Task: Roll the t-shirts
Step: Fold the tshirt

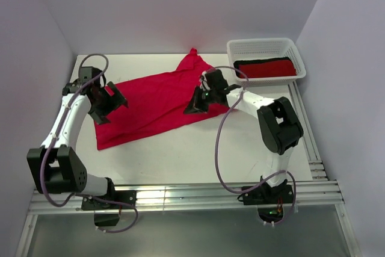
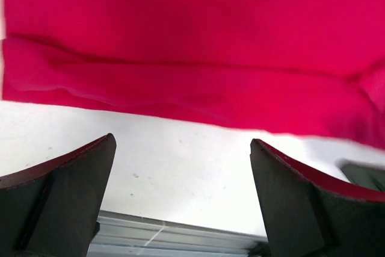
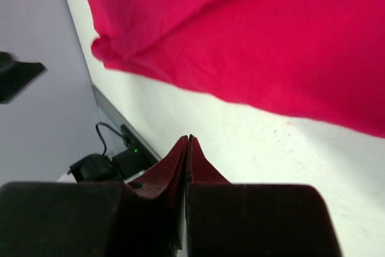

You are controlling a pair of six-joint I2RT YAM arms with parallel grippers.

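A bright crimson t-shirt (image 1: 156, 103) lies spread flat across the middle of the white table. My left gripper (image 1: 108, 102) hovers at the shirt's left end, open. In the left wrist view its two dark fingers (image 2: 66, 197) stand wide apart over bare table, and the shirt's edge (image 2: 192, 46) lies just beyond them. My right gripper (image 1: 194, 106) is at the shirt's near right edge. In the right wrist view that gripper (image 3: 188, 142) is shut with nothing between its jaws, a little short of the cloth (image 3: 252, 34).
A white mesh basket (image 1: 258, 43) stands at the back right with a deep red rolled bundle (image 1: 267, 70) and a black one (image 1: 261, 61) inside. Aluminium rails (image 1: 180, 197) run along the near edge and the right side. Walls close in the left, back and right.
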